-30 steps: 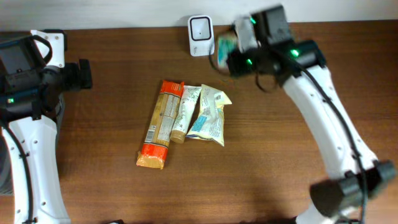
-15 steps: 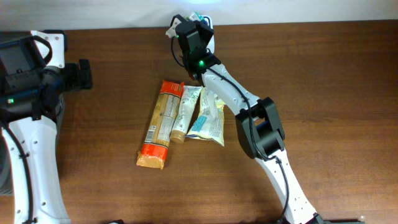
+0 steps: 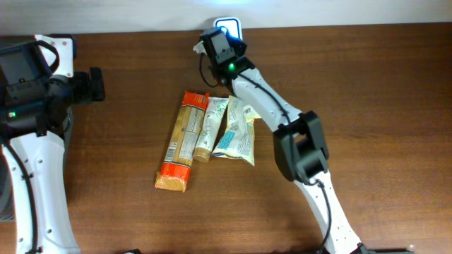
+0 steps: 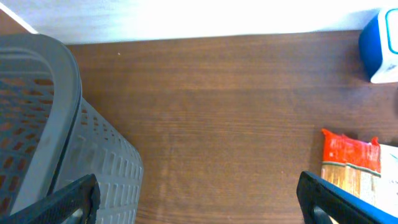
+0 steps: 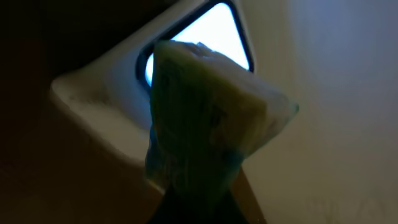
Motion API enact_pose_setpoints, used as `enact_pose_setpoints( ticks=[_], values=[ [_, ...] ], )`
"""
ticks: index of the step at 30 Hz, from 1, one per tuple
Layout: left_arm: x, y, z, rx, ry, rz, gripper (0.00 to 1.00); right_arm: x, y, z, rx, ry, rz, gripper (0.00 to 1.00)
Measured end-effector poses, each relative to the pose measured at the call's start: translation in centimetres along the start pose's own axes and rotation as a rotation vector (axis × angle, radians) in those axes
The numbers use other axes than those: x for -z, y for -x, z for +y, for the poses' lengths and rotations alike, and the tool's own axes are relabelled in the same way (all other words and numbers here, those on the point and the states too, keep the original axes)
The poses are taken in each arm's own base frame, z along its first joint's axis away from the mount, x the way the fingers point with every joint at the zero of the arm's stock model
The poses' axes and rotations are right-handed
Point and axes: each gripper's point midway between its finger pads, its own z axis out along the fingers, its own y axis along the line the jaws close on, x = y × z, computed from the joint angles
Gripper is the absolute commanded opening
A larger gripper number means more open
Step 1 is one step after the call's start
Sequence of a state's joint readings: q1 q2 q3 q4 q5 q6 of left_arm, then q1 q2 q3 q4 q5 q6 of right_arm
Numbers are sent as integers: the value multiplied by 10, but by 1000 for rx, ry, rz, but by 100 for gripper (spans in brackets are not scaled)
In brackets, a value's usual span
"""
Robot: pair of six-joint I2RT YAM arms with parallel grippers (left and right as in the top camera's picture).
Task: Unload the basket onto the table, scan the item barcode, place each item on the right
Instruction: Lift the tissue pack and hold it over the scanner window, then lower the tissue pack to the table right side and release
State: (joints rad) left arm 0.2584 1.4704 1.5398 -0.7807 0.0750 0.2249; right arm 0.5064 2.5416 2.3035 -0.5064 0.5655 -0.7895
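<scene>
My right gripper (image 3: 216,44) is at the table's far edge, just in front of the white barcode scanner (image 3: 229,27), whose window glows. It is shut on a soft greenish-blue pouch (image 5: 205,118). In the right wrist view the pouch stands right before the scanner's lit window (image 5: 217,34) and covers part of it. The fingers themselves are lost in shadow at the bottom of that view. My left gripper (image 3: 95,85) is far to the left and open, with only bare wood between its fingertips (image 4: 71,196).
An orange-red packet (image 3: 182,140), a tube (image 3: 210,128) and a white pouch (image 3: 239,130) lie side by side mid-table. A grey perforated basket (image 4: 37,124) stands by the left gripper. The scanner (image 4: 380,46) and the packet (image 4: 351,162) show at the left wrist view's right edge.
My right gripper has swung with the pouch from the scanner's right side to just in front of it. The left arm has not moved.
</scene>
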Motion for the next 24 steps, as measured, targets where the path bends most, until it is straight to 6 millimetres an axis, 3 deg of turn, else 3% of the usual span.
enact_pose_setpoints(
  ticks=[2, 3, 5, 6, 7, 8, 11, 13, 14, 15, 17, 18, 20, 21, 24],
  values=[
    [0, 0, 0, 0, 0, 0, 99, 60, 7, -34, -157, 108, -70, 4],
    [0, 0, 0, 0, 0, 2, 99, 111, 3, -60, -268, 198, -111, 4],
    [0, 1, 0, 0, 1, -3, 99, 176, -49, -65, -430, 410, 1, 4],
    [0, 0, 0, 0, 0, -1, 99, 193, -69, -65, -485, 476, 52, 4],
    [0, 0, 0, 0, 0, 1, 99, 208, -103, -59, -569, 577, 162, 4],
    [0, 0, 0, 0, 0, 1, 99, 208, -135, -52, -671, 644, 281, 4],
    [0, 0, 0, 0, 0, 1, 99, 177, -212, -38, -915, 690, 545, 4],
    [0, 0, 0, 0, 0, 2, 99, 149, -274, 14, -1033, 775, 757, 4],
    [0, 0, 0, 0, 0, 0, 99, 144, -300, 45, -1063, 825, 866, 5],
    [0, -1, 0, 0, -1, 2, 99, 135, -305, 52, -1089, 820, 849, 5],
    [0, 0, 0, 0, 0, 2, 99, 140, -343, 87, -1146, 869, 977, 18],
    [0, 0, 0, 0, -1, 1, 99, 140, -350, 87, -1170, 868, 987, 27],
    [0, 0, 0, 0, -1, 1, 99, 138, -356, 85, -1190, 862, 990, 31],
    [0, 0, 0, 0, 0, 1, 99, 138, -356, 85, -1193, 859, 988, 39],
    [0, 0, 0, 0, -1, 1, 99, 134, -354, 83, -1199, 856, 970, 44]
  ],
)
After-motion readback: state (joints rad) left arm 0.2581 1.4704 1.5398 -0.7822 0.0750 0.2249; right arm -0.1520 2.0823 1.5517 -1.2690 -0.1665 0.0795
